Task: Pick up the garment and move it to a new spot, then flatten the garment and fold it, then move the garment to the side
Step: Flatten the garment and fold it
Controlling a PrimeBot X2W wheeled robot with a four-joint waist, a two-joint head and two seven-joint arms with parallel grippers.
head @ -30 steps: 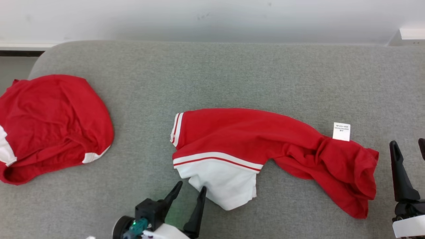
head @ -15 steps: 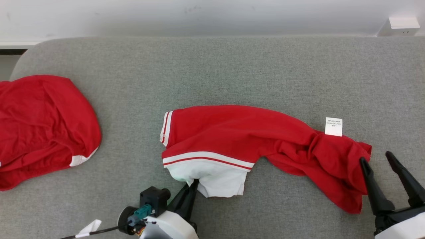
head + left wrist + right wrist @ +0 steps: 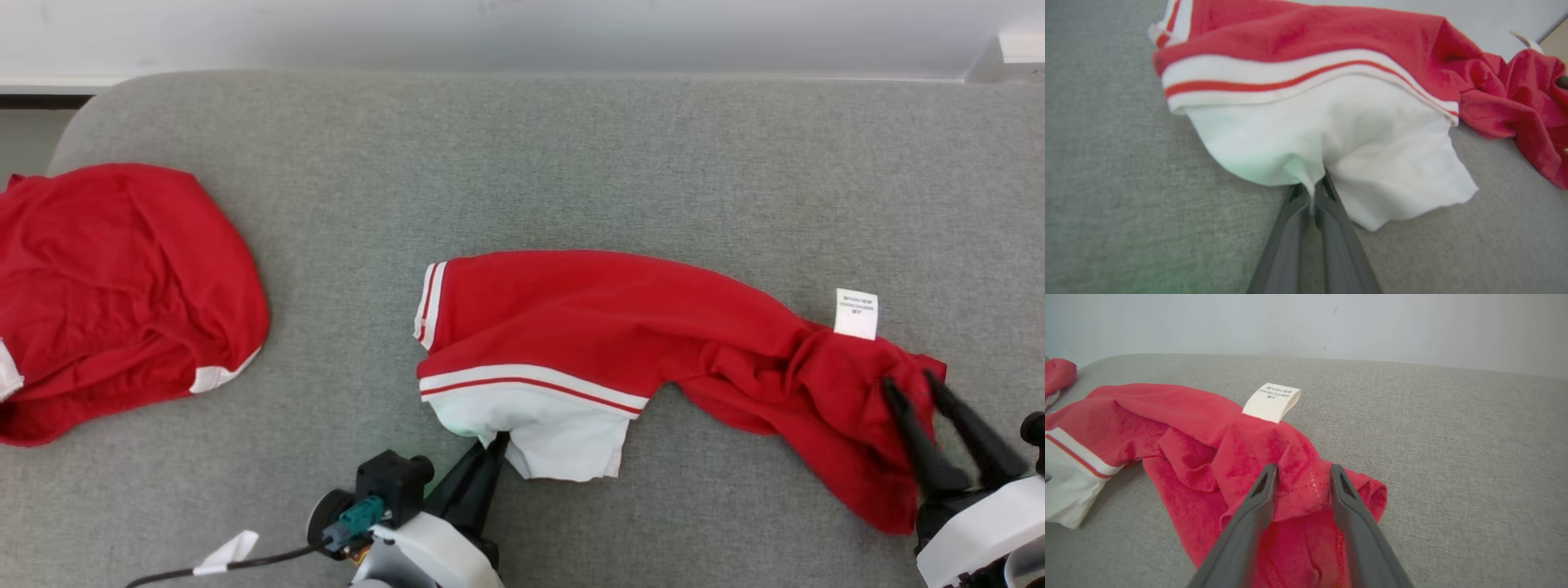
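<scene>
The grey woven-fabric cushion (image 3: 522,163) carries everything. Across its middle and out toward its right edge, nearer the near edge than the far one, lies the red jersey garment with a white panel and striped bands (image 3: 588,318), flat at its left end and rumpled at its right. A second heap of red cloth with white trim (image 3: 122,286) sits at the cushion's left edge, well apart.

The left claw (image 3: 494,445) is clenched on the garment's white panel at its near edge. The right claw (image 3: 910,384) is released, its fingers straddling a raised red fold at the rumpled end. A small white care label (image 3: 856,314) stands up just beyond that fold.

The step in hand looks like taking hold at both ends for the lift. To do it well, the right claw should sink a little so the fold sits deep between its fingers before it clamps, and catch the hem, not one loose layer. Then both arms should rise together, so the cloth hangs spread and does not drag.

The left wrist view shows the white cloth puckered into the left claw (image 3: 1312,192), a clear pinch that the head view leaves uncertain. The right wrist view shows the stitched hem ridge between the right claw's (image 3: 1303,469) fingers with space on either side; in the head view those fingers are blurred. The head view gives both ends at once.
</scene>
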